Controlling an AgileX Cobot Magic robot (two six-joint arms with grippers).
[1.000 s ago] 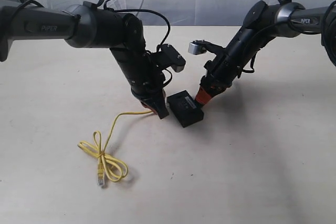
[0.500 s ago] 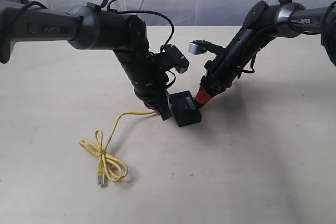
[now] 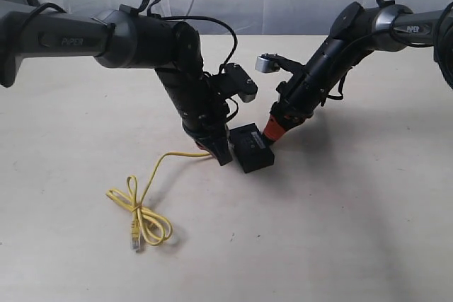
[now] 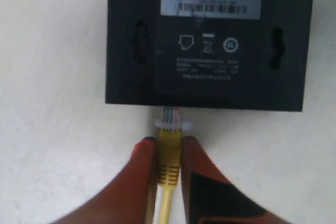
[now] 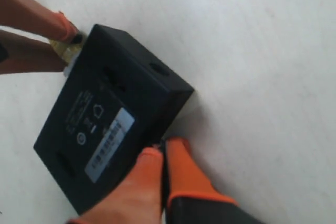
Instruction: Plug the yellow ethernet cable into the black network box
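Cream-coloured bench (image 3: 340,231) beneath everything. At mid-frame in the exterior view, flat and label-up, the black network box (image 3: 253,148). Against its right edge, the right pincer (image 3: 274,131), closed on nothing, seemingly bracing. At its left edge, the left pincer (image 3: 221,152), clamped on the yellow ethernet cable (image 4: 169,163) just behind the clear plug (image 4: 170,121). Slack looped at lower left. Looks partway: plug tip at the port, clear body showing. Left to do, by the look: pushing it fully home.

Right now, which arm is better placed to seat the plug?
Left. The left pincer grips the yellow ethernet cable behind its plug, at the black network box; the shut right pincer sits at the far side.
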